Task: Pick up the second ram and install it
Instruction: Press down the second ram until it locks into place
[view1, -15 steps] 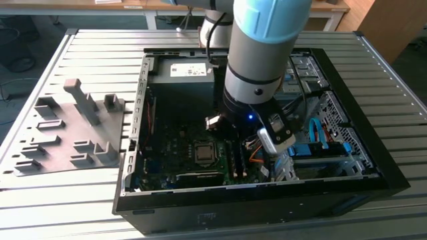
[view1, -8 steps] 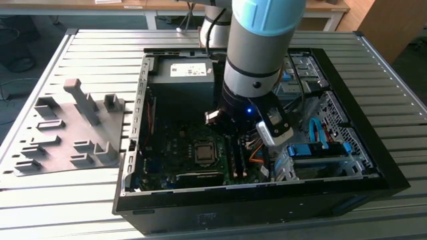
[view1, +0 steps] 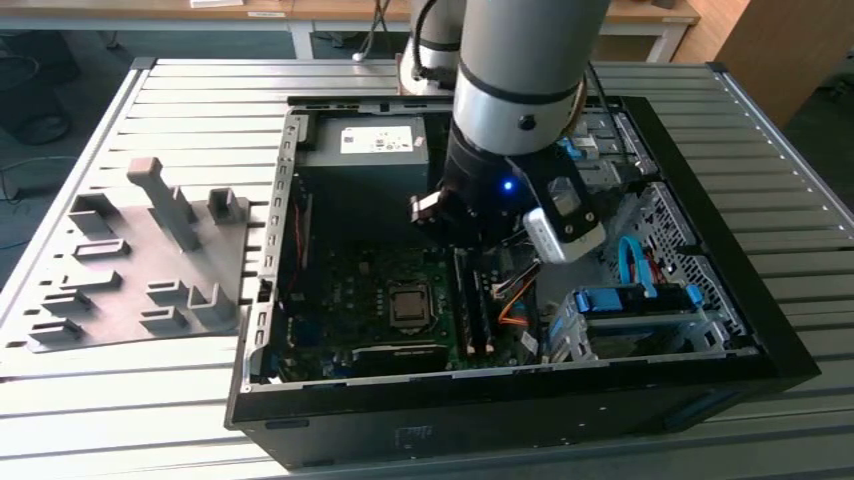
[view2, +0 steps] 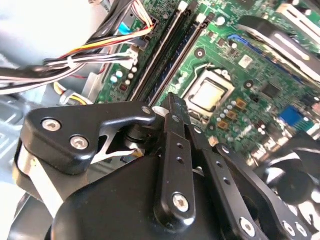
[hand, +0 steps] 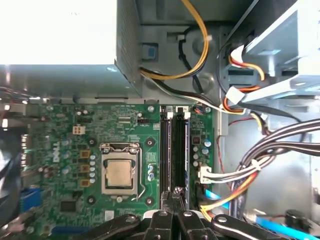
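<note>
- As seen in the first wrist view, the gripper (hand: 172, 207) is poised directly over the near end of the memory slots, its two fingertips (hand: 166, 202) drawn together with no gap visible between them.
- In the second wrist view the gripper (view2: 172, 107) appears likewise clenched; nothing can be made out clamped between the tips, though whether they press on a strip's top edge cannot be told.
- Two memory strips are recorded standing upright in adjacent slots of the motherboard (hand: 65, 145), just beside the CPU socket (hand: 119, 172). Both appear seated along their length, with the pale latches at the far end against them.
- The second ram (hand: 180, 150) is judged to be the strip on the socket side, the one under the fingertips; the other memory strip (hand: 165, 150) lies between it and the cables. Which is which is not certain from colour.
- Judgement on progress: pick-up and insertion appear done; only final seating or release would remain, if anything.
- Beyond the slots, the wire bundles (hand: 260, 160) and the power supply (hand: 60, 32) are noted.
- In the exterior view, the arm (view1: 521, 90) is reaching down into the open computer case (view1: 747, 330), and a grey parts fixture (view1: 134, 260) rests on the slatted table (view1: 801, 190) at the exterior view's left.
</note>
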